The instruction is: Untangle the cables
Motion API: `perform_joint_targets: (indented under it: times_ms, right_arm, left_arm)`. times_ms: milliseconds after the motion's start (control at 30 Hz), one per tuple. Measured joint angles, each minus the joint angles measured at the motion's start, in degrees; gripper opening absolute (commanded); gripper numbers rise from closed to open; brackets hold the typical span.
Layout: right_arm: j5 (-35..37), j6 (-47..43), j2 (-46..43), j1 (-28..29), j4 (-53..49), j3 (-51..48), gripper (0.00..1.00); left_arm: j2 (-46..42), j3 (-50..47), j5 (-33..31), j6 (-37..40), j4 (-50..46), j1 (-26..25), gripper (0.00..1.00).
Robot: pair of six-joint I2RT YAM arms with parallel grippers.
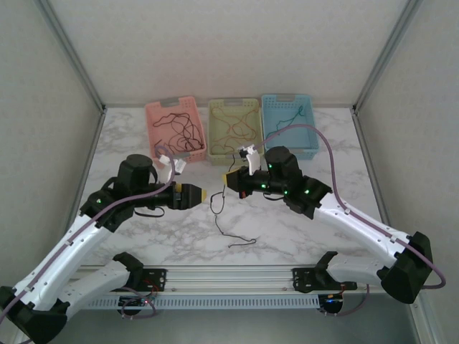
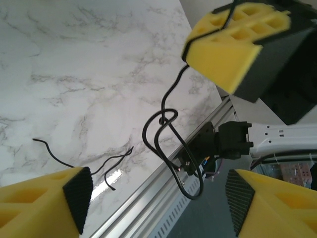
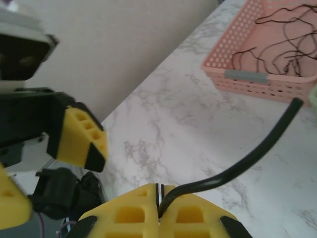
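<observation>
A thin black cable (image 1: 217, 208) hangs from my right gripper (image 1: 228, 179) down to the marble table (image 1: 143, 143), where its tail (image 1: 244, 241) lies curled. In the right wrist view the right gripper (image 3: 159, 198) is shut on the cable (image 3: 218, 179). My left gripper (image 1: 204, 195) hovers just left of it, open. In the left wrist view the cable's knotted loop (image 2: 143, 133) dangles ahead of the left gripper (image 2: 158, 203), between its spread yellow fingers (image 2: 64, 198) without touching them. More thin cables lie in the baskets.
Three baskets stand in a row at the back: pink (image 1: 152, 115), pale green (image 1: 215, 147) and blue (image 1: 314, 136). The aluminium rail (image 1: 229, 276) runs along the near table edge. Grey walls close in the left, right and back.
</observation>
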Motion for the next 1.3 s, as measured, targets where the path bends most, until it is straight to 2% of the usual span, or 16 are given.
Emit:
perform_joint_targets:
  times_ms: [133,500,900,1033,1133,1300]
  right_arm:
    - [-1.9,-2.03,-0.94,0.66,1.33,-1.07,0.0]
    - [-4.28,-10.05,-5.09,1.68,7.82,-5.86,0.0]
    - [-2.25,-17.59,-5.29,1.79,9.09,-6.12,0.0]
    - [-1.51,-19.78,-5.29,1.79,9.11,-6.12,0.0]
    - [-1.29,-21.22,-5.29,1.81,9.14,-6.12,0.0]
    - [-1.05,-22.49,-5.22,1.84,9.62,-6.12,0.0]
  left_arm:
    - [0.28,-0.02,-0.35,0.24,1.09,-1.75,0.56]
    - [-0.63,-1.99,-0.63,-1.22,3.28,-3.82,0.4]
    - [-1.14,-6.27,0.52,-7.89,10.14,-4.68,0.44]
    - [-0.39,-6.27,0.63,-8.57,10.91,-4.79,0.4]
    - [0.28,-6.27,-1.38,-10.23,10.93,-4.79,0.28]
    - [0.68,-7.54,-4.98,-15.67,14.4,-4.79,0.32]
